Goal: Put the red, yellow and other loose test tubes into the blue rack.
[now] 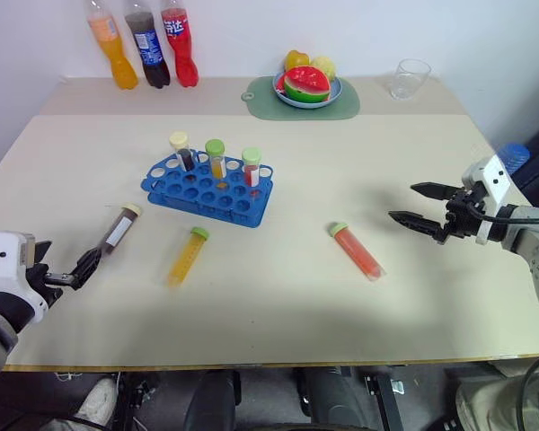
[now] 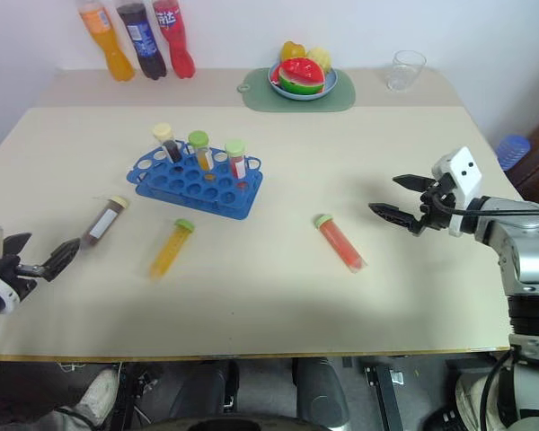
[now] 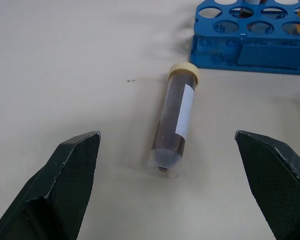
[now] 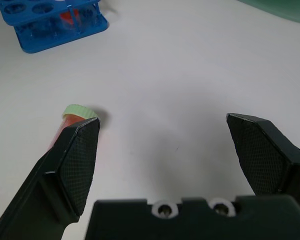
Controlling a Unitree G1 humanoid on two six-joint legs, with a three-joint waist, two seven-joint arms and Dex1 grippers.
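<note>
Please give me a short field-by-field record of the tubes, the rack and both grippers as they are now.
rack: bright blue plastic tube rack, three capped tubes upright in it
loose tubes: dark brown tube with cream cap, yellow tube with green cap, red tube with green cap, all lying on the table
left gripper: open, near the brown tube
right gripper: open, right of the red tube

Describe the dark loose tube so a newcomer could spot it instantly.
Start at the blue rack mid-table, then look toward the left gripper. The dark brown tube lies flat there; alone among the loose tubes it has a cream cap and white label.
</note>
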